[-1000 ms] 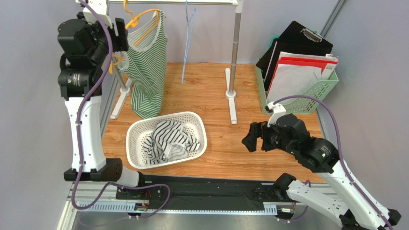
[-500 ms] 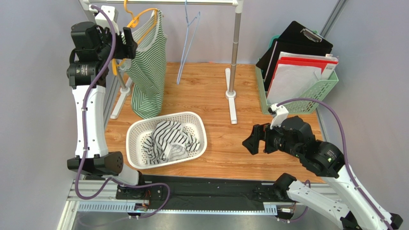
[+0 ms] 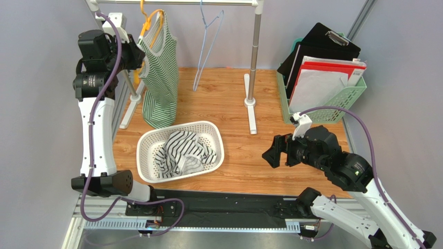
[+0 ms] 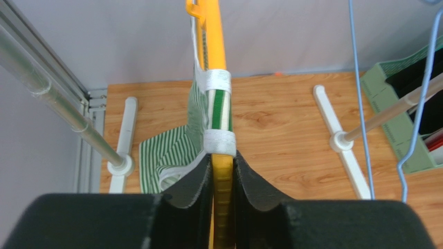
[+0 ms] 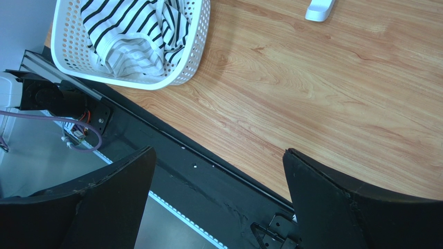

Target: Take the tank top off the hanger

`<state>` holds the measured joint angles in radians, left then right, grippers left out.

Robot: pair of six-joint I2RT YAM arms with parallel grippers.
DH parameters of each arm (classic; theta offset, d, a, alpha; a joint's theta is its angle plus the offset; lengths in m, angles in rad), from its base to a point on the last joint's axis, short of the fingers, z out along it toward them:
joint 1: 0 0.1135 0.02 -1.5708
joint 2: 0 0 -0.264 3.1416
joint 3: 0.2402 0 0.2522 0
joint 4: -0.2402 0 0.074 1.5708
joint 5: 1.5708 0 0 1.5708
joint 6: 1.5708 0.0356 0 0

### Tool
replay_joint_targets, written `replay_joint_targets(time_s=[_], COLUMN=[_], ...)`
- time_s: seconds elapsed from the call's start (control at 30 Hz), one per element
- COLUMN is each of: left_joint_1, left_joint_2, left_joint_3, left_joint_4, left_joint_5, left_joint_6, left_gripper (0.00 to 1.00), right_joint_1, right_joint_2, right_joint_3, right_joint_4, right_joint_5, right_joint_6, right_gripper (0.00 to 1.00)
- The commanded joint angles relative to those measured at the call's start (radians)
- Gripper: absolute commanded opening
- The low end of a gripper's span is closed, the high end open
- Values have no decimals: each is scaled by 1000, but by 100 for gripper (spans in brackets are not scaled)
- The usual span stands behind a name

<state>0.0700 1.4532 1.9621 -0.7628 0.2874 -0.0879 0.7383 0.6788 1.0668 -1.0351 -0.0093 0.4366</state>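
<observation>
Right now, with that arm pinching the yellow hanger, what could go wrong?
1. The left arm's jaws are shut on the yellow hanger itself, just below the tank top's strap. Pulling may drag hanger and top off the rail together.
2. The blue wire hanger hangs close by on the same rail, so a swing could knock it.
3. The right arm sits low over the table, jaws open, far from the top, so nothing steadies the cloth.

One clothes rack (image 3: 253, 52). Two hangers on its rail: one yellow hanger (image 3: 151, 23), one blue wire hanger (image 3: 208, 36). Two striped garments: one green tank top (image 3: 161, 78) under the rail, one black-and-white top (image 3: 182, 150) in front of the rack. One white basket (image 3: 143, 155) in front, one green file tray (image 3: 333, 111) to its right
</observation>
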Motion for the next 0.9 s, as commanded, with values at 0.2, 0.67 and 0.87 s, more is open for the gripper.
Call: replay_joint_targets(time_s=[0.2,0.67,0.87], left_joint_1=[5,5,5], left_joint_2=[-56,-146,-224], left_joint_3=[104,247,245], left_joint_4=[-6,36,14], left_joint_5=[-56,-25,-8], left_joint_6=[-108,-220,-253], left_gripper=[0,0,0], right_joint_1=[1,1,3], right_joint_2=[7,19,16], right_joint_3=[9,5,7], right_joint_4=[37,43,40], right_joint_5=[-18,-12,-15], right_joint_6=[1,14,13], right_gripper=[100,100,100])
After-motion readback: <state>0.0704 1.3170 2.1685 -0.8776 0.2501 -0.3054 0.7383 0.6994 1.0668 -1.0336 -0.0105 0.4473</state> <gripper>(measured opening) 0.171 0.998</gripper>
